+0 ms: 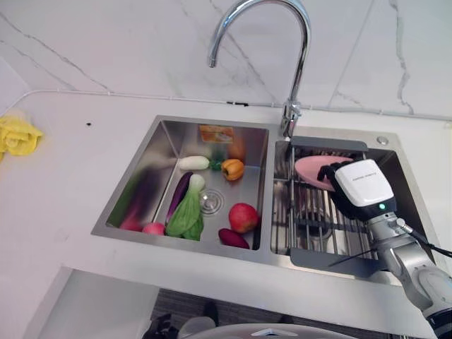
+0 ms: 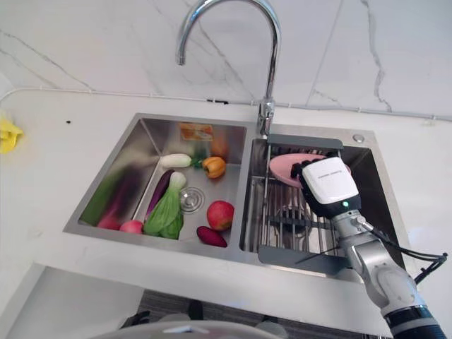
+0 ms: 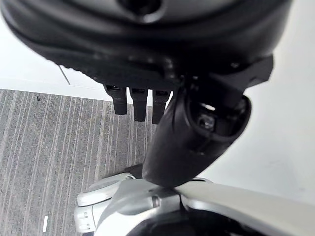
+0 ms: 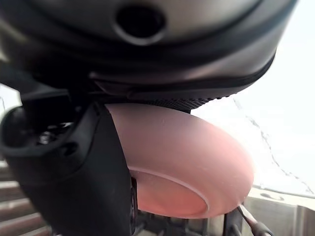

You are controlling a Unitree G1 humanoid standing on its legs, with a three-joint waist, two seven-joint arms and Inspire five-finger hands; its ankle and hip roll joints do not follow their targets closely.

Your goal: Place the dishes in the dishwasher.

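A white marble wall [image 1: 106, 42] with grey veins is seen behind a white countertop [image 1: 63, 183]; grey striped flooring [image 3: 54, 142] is laid below.

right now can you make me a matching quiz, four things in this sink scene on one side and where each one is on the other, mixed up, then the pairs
Things:
1. pink plate
2. red apple
3. yellow cloth
4. faucet

Places:
A. on the counter, far left of the sink
B. in the left basin, beside the drain
C. behind the divider between the two basins
D. held in the right hand over the rack in the right basin

Pairs: 1-D, 2-B, 3-A, 4-C
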